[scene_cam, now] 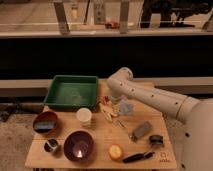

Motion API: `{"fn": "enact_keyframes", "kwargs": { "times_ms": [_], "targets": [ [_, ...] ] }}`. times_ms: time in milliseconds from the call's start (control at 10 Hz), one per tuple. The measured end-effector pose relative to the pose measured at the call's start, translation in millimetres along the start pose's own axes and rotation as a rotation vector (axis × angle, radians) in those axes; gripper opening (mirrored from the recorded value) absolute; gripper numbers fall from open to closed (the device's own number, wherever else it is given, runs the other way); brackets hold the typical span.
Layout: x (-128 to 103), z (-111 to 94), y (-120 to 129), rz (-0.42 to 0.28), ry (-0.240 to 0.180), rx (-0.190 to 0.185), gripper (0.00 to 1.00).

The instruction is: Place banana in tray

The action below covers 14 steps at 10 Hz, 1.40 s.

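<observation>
The green tray (pixel 56 101) stands at the table's back left, with nothing visible inside. The banana (pixel 107 113), small, pale and curved, lies on the wood just right of the white cup (pixel 84 116) and in front of the tray's right corner. My white arm reaches in from the right and bends down at its elbow (pixel 120 80). The gripper (pixel 106 102) hangs low over the table, just above and behind the banana, close to the tray's right side. The wrist hides where it meets the banana.
A brown bowl (pixel 46 121), a small grey can (pixel 51 146), a purple bowl (pixel 78 145) and a round orange fruit (pixel 116 151) line the front. A pale bluish object (pixel 126 107), a grey block (pixel 141 130) and dark tools (pixel 137 157) lie to the right.
</observation>
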Motion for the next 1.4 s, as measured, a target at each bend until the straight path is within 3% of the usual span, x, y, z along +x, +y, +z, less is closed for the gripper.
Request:
{"fn": "enact_keyframes", "kwargs": {
  "times_ms": [1400],
  "targets": [
    [18.6,36.9,-31.1,-0.032,-0.031,-0.006,0.8]
  ]
}}
